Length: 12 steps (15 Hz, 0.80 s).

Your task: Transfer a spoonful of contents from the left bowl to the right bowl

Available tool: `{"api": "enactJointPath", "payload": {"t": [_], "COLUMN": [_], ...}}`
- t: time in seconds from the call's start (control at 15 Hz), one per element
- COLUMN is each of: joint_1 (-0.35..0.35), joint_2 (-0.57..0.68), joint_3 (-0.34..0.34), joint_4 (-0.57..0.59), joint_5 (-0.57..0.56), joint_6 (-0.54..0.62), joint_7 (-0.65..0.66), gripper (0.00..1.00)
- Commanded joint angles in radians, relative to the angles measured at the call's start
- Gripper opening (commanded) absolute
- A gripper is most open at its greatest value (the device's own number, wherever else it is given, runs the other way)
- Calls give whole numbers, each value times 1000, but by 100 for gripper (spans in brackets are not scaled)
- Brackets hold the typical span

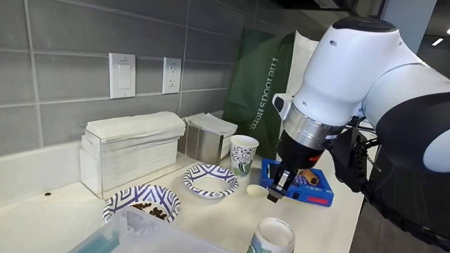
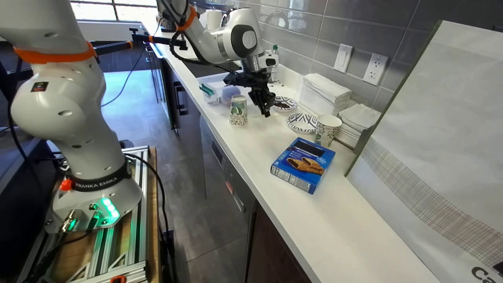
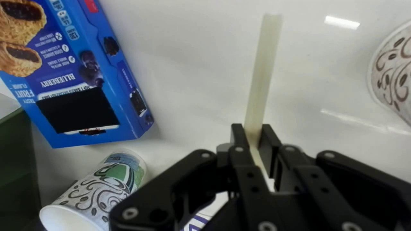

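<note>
One pale spoon (image 1: 257, 191) tight in the gripper (image 3: 253, 134), dark beans (image 1: 157, 212) in the left bowl (image 1: 150, 191)

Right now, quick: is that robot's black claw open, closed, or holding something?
Gripper: closed, holding a pale spoon by its handle.
</note>
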Motion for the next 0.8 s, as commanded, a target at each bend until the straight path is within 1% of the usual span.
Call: {"api": "enactJointPath", "payload": {"t": [0.0, 0.2, 0.27, 0.33, 0.4, 0.53, 0.67, 0.73], "joint_1": [47, 55, 57, 61, 68, 84, 98, 103], "joint_2": [2, 13, 19, 34, 48, 81, 125, 154], "joint_3": [-47, -51, -50, -53, -58, -64, -66, -64], "joint_4": [-2, -3, 1, 22, 53, 120, 203, 247], "joint_5": [2, 2, 28, 42, 25, 54, 95, 152], "joint_6": [-2, -1, 11, 38, 44, 65, 43, 33], "joint_7": [-1, 1, -21, -60, -73, -142, -238, -327], "gripper": [16, 16, 4, 4, 4, 4, 4, 4]}}
